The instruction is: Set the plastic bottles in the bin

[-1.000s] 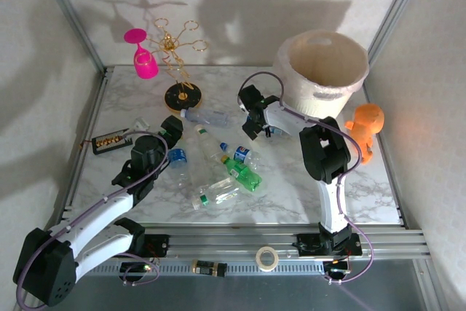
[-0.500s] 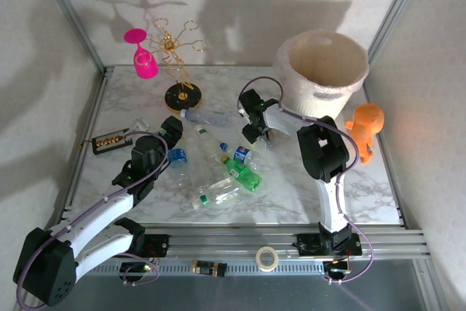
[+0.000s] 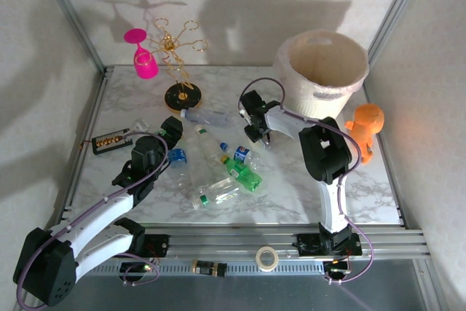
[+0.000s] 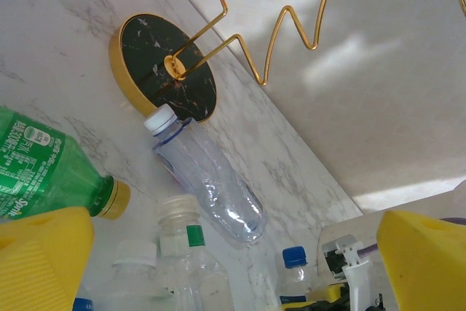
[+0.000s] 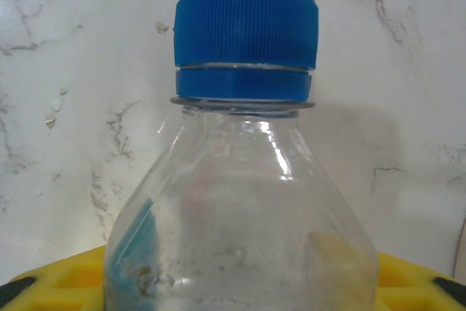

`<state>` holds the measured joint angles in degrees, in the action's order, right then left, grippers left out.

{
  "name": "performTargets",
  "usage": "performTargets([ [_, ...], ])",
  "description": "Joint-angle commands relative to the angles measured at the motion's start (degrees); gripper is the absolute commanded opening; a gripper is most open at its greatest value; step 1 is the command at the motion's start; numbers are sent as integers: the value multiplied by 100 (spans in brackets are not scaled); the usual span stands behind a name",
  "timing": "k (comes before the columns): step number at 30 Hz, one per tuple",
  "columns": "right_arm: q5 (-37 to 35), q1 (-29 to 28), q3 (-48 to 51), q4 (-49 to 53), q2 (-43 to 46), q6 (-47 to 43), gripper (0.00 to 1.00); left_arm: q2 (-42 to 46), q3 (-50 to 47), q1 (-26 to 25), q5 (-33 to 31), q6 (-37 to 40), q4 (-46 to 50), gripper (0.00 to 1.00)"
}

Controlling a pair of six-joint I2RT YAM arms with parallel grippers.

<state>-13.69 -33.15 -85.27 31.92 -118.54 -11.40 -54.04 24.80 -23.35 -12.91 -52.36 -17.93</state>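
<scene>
The right hand (image 3: 256,130) is closed on a blue-capped bottle (image 5: 242,216) (left hand (image 4: 233,267) wide open, empty); nothing is seen in the bin (image 3: 320,91), and several bottles (image 3: 244,172) are left.

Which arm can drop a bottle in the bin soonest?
Right. A blue-capped bottle sits inside the right pincer, and the bin stands close behind that arm. The left pincer is open, empty and farther from the bin.
</scene>
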Motion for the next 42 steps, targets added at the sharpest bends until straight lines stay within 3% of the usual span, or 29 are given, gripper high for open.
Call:
performTargets([
  [1,171,33,141,-209,432,-80,44,18,-36,64,34,-39,-50,100],
  [13,619,-32,379,-591,1428,-30,38,-118,69,59,76,-81,-252,100],
  [30,1997,-66,293,-1551,3470,168,33,-197,105,68,113,-68,-334,100],
  [42,2355,504,-344,-2239,4005,867,29,-134,26,77,104,-84,-345,100],
])
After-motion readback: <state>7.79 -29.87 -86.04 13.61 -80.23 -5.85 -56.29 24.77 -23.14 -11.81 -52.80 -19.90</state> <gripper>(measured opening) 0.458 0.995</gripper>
